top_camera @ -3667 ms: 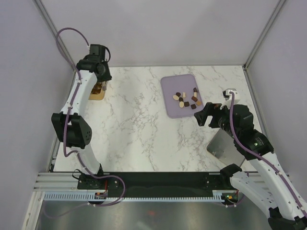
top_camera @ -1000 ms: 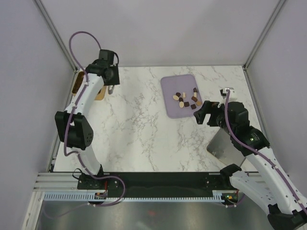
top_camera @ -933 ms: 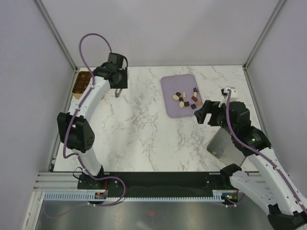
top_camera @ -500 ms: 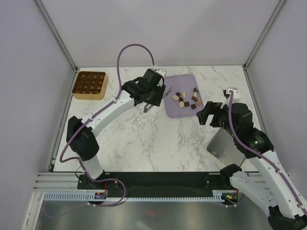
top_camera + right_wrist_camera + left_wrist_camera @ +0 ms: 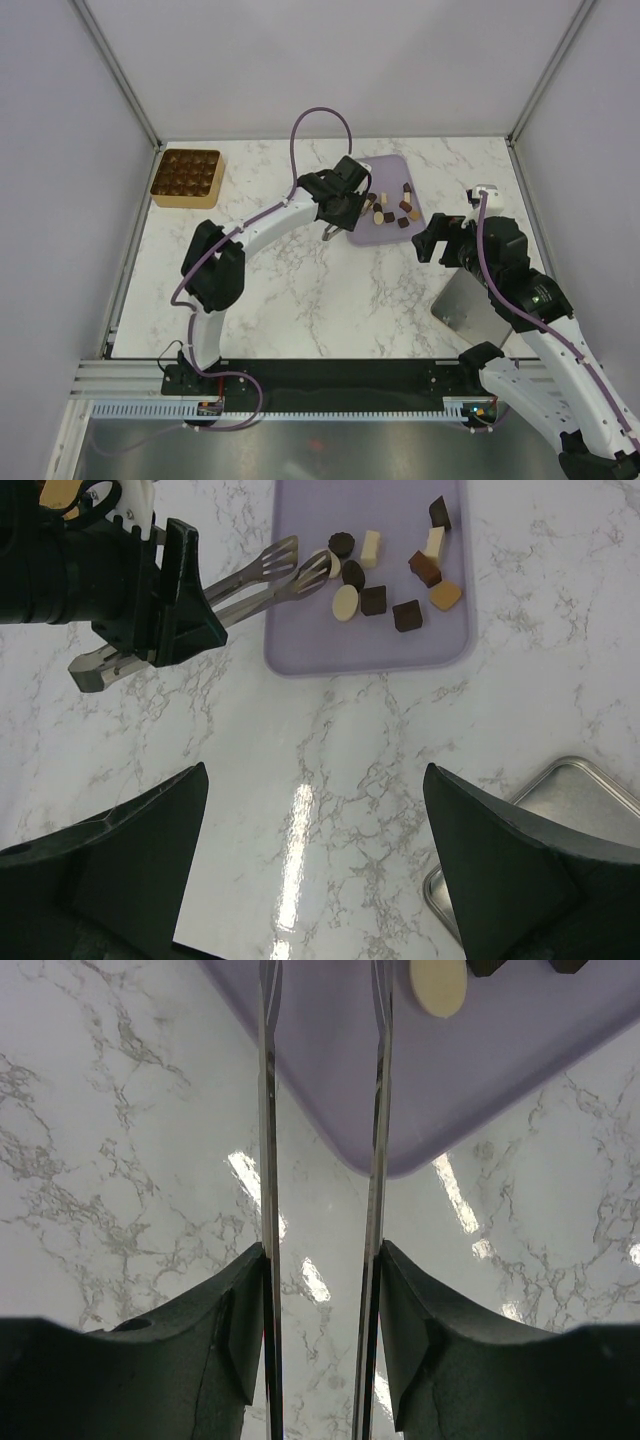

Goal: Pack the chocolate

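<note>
A: State of the left gripper (image 5: 300, 560)?
B: Long tong-like fingers (image 5: 268, 1110) parallel, a narrow gap apart; nothing between them; tips over the left part of the lilac tray (image 5: 370, 645).
A: Where is the chocolate (image 5: 373, 600) relative to it?
B: All on the tray, toward the table's (image 5: 280, 290) far edge, right of middle; a cream oval (image 5: 438, 985) lies just beside one blade, outside the gap; the rest lie beyond the tips, toward the tray's right side.
A: Counts?
B: Right wrist view: six dark, four cream, one tan; one cream piece partly hidden by a tip; one tray; one compartmented box (image 5: 186, 177), far left corner; one metal pan (image 5: 465, 305) at the right edge; right gripper (image 5: 315, 770) spread wide, empty.
</note>
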Robot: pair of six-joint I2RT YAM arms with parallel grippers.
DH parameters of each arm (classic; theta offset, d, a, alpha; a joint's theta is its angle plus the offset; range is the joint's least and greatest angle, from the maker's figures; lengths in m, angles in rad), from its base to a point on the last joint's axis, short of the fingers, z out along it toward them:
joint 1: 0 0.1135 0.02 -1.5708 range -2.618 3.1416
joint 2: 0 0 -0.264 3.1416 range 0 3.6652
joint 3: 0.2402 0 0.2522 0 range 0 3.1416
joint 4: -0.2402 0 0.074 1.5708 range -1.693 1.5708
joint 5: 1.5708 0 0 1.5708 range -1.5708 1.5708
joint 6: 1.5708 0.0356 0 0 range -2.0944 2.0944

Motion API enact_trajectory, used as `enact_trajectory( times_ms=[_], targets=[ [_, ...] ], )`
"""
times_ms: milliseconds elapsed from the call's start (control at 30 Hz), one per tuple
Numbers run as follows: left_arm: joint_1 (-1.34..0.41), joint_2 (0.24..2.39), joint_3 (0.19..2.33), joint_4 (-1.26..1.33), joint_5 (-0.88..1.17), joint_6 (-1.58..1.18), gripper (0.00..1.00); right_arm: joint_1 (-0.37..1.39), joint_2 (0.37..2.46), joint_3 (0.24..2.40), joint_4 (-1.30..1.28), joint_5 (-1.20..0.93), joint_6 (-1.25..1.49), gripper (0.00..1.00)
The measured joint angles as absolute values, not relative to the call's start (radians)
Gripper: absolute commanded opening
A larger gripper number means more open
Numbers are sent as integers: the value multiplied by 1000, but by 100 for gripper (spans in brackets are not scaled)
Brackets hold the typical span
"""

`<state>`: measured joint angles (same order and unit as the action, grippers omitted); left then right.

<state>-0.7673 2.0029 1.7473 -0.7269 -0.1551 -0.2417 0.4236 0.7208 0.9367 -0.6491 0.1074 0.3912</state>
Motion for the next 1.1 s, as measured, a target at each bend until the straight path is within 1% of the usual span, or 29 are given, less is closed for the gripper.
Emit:
enact_trajectory(
  times_ms=[267, 633, 733, 933, 1100],
  targets=[
    [-767, 2083, 1824, -718, -153, -242, 53, 424, 721, 937, -652, 115, 380, 97],
    [-767, 2111, 1835, -706, -155, -241, 52, 424, 728, 937, -651, 116, 376, 97],
    [-767, 2115, 1835, -704, -155, -241, 50, 424, 728, 937, -651, 116, 377, 97],
    [-767, 2118, 1837, -704, -155, -241, 42, 424, 728, 937, -651, 115, 377, 97],
    [-767, 2118, 1837, -707, -156, -241, 40, 424, 727, 937, -651, 115, 377, 97]
  ],
)
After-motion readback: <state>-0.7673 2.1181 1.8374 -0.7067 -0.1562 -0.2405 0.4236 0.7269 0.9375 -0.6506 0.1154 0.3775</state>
